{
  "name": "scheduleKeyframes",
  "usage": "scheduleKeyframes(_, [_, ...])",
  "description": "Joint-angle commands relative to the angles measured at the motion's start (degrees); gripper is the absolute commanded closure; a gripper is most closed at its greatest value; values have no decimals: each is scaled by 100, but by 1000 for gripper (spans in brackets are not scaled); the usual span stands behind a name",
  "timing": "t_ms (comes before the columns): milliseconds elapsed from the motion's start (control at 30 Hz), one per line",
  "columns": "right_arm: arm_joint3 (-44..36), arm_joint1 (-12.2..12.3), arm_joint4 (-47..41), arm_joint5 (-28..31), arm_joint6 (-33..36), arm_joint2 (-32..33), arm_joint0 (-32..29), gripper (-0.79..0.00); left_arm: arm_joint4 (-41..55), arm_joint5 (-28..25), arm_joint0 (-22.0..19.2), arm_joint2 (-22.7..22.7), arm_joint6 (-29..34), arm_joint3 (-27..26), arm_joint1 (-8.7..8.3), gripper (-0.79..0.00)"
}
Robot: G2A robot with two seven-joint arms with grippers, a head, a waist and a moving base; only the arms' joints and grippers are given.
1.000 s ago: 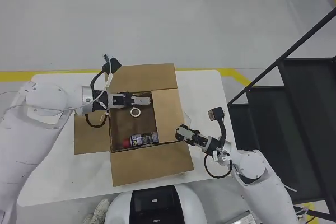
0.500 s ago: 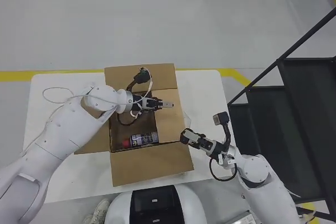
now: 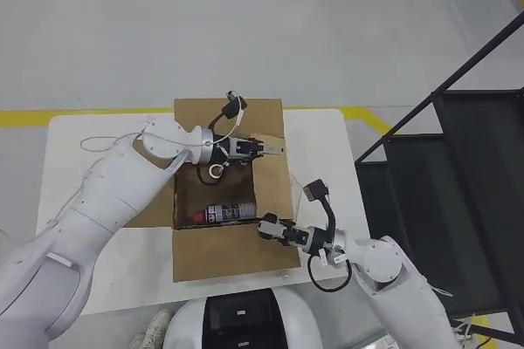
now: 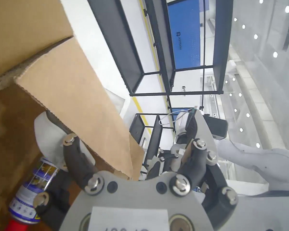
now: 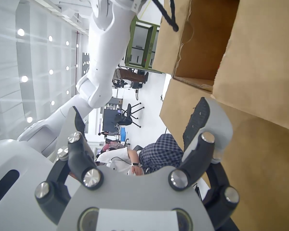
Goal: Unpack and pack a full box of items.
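Left gripper [image 3: 271, 149] is spread wide and straddles the raised side flap [image 3: 272, 185] of the cardboard box [image 3: 227, 115] on the white table [image 3: 323, 148]. Right gripper [image 3: 265, 229], also spread and empty, sits at the box's near corner. Spray can [image 3: 227, 211] and small ring [image 3: 212, 173] lie inside.

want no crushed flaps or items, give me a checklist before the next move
1. Left gripper open: ok, the right flap appears to sit between its fingers.
2. Right gripper open and empty: ok, at the front right corner of the box.
3. Spray can lying flat inside: ok.
4. Ring inside, clear of the right flap: ok.
5. Left fingers touching the flap: cannot tell.
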State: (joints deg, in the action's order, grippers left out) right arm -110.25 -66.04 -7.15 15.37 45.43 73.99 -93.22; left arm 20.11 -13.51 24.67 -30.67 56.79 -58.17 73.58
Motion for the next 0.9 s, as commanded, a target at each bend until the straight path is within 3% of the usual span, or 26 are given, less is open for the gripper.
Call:
scheduleKeyframes(0, [-37, -3, 74, -68, 78, -135, 70, -785, 60, -14, -11, -13, 112, -67, 31, -785])
scheduleKeyframes(200, [-115, 3, 348, -472, 241, -447, 205, -785, 268, 13, -52, 19, 402, -183, 175, -785])
scheduleKeyframes(400, [-188, 20, 672, -795, -784, -163, -48, -785, 375, -47, -114, 36, 666, -88, 304, -785])
scheduleKeyframes(500, [-282, 41, 684, -645, -1055, 24, -266, -785, 445, -80, -119, -62, 856, -17, 301, -785])
scheduleKeyframes(667, [-354, 55, 557, -315, -1863, 441, -734, -785, 550, -163, -70, -473, 1233, -110, 150, -785])
scheduleKeyframes(867, [-118, 46, 256, -283, -2631, 832, -1077, -785, 431, -172, 223, -1317, 1570, -518, -234, -785])
